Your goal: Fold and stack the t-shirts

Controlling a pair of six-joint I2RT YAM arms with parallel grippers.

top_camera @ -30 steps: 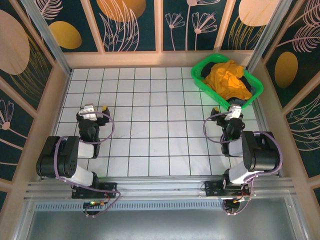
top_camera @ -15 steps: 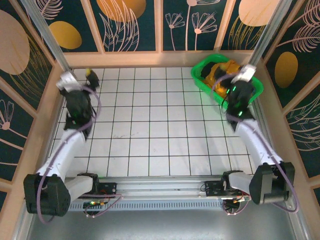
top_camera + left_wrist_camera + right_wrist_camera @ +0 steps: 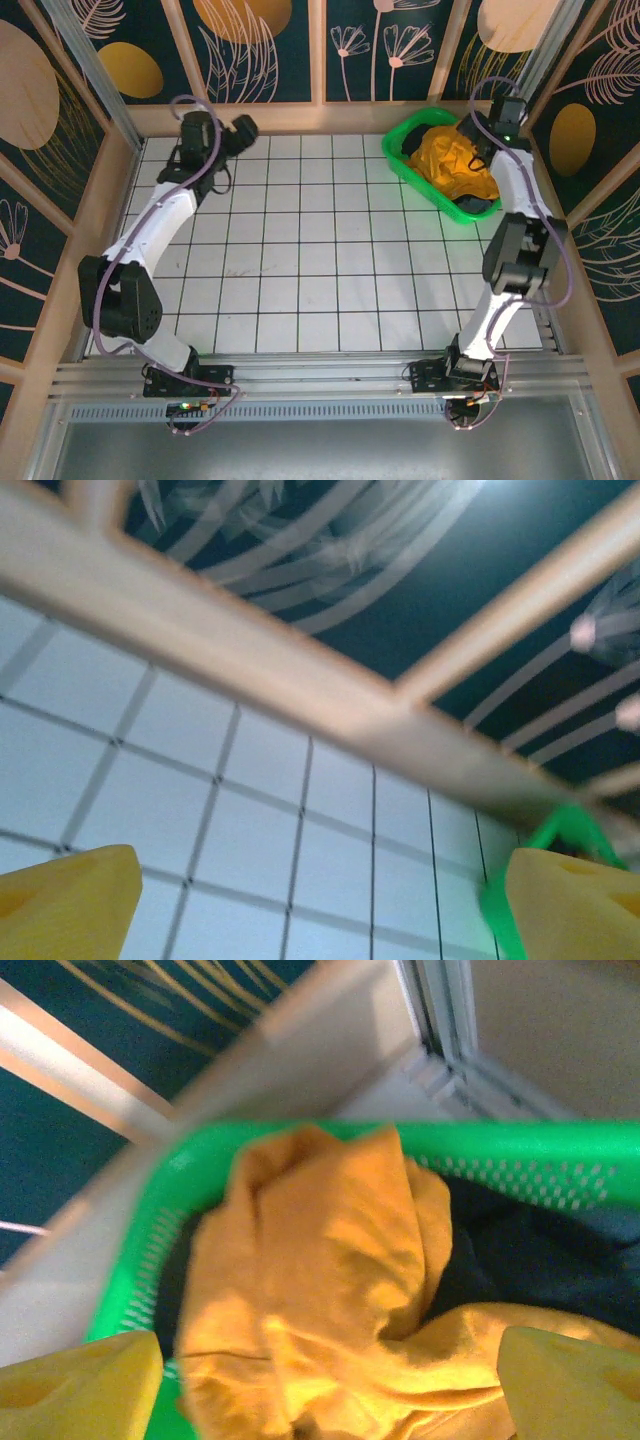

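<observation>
Far right corner of the table (image 3: 300, 250): green basket (image 3: 420, 183) sits there against the wall. The t-shirt (image 3: 450, 160) is crumpled inside it, orange-yellow, unfolded, bunched in loose folds. Can't tell if that lump is one shirt or several. Dark cloth (image 3: 482, 206) is in the basket too, showing at the near right end and partly under the orange.

Right arm is stretched out along the right side, with the right gripper (image 3: 474, 132) over the far part of the basket. From the right wrist camera, the right pads (image 3: 75, 1385) sit at the two bottom corners of the view, wide apart, nothing between them. Orange cloth lies directly under the gap, with the green mesh wall of the basket behind it and dark cloth to the right. The pads don't touch the cloth.

Left arm reaches to the far left corner, with the left gripper (image 3: 243, 128) up by the wooden rail (image 3: 250, 670) of the far wall and well apart from the basket. From the left wrist camera, the left pads (image 3: 65, 900) are spread wide and hold nothing. Bare white grid tiles lie beyond them, and a green corner of the basket shows just past the right pad. That view is blurred.
</observation>
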